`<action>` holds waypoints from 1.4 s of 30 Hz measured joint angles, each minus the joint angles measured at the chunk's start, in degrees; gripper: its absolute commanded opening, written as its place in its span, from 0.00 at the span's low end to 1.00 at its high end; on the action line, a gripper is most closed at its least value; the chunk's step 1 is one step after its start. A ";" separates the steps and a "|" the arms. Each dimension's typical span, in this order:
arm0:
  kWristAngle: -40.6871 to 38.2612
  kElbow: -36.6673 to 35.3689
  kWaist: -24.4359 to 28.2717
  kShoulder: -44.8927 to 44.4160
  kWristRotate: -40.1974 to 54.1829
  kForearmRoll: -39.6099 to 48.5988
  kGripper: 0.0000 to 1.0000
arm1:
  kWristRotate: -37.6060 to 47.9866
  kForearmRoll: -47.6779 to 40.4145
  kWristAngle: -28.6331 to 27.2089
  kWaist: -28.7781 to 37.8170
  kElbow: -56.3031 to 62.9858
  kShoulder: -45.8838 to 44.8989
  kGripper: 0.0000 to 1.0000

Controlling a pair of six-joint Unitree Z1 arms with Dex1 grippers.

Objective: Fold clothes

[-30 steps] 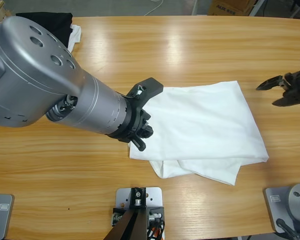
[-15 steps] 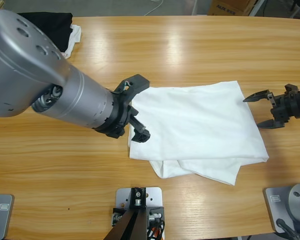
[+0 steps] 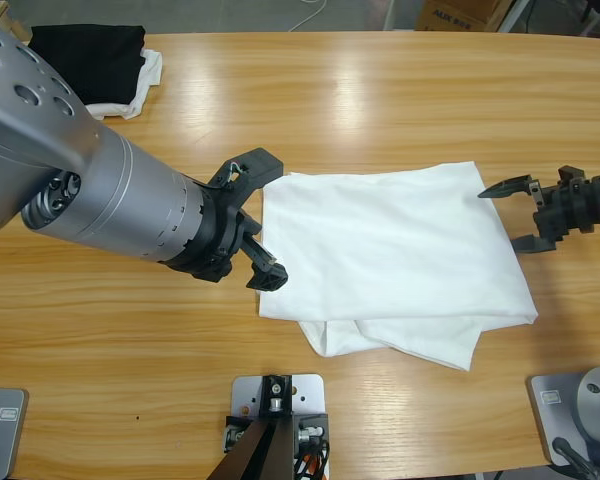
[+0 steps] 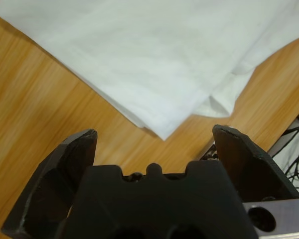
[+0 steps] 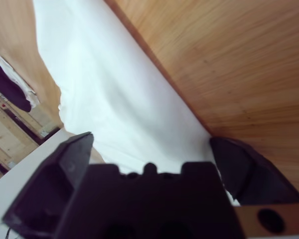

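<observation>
The long wooden bench with its pale grain carries everything here. Spread across its middle, reaching toward the right, lies the large plain white cotton T-shirt, folded into a rough rectangle with a bunched layer sticking out from under its near edge. The big silver-grey left arm comes in from the left edge, and its left gripper sits at the shirt's left edge with the jaws apart; one tip is just beside the shirt's near left corner, the other by the far left corner. In the left wrist view that corner of the shirt shows between the open jaws, unheld. The right gripper enters from the right edge, jaws spread wide, just beside the shirt's right edge and not gripping it. In the bench's far left corner rests a folded black garment on top of a smaller folded white cloth.
</observation>
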 measured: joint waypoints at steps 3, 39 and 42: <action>0.00 0.00 0.00 -0.01 0.00 0.03 0.90 | 0.00 -1.04 1.01 0.00 0.66 0.66 0.72; 0.01 2.32 0.97 -0.75 0.01 0.05 0.90 | -2.71 0.68 -24.59 4.68 1.78 -19.75 0.00; 0.01 2.36 0.97 -0.75 0.01 0.05 0.90 | -1.97 10.00 -35.76 8.67 -3.55 -22.92 0.00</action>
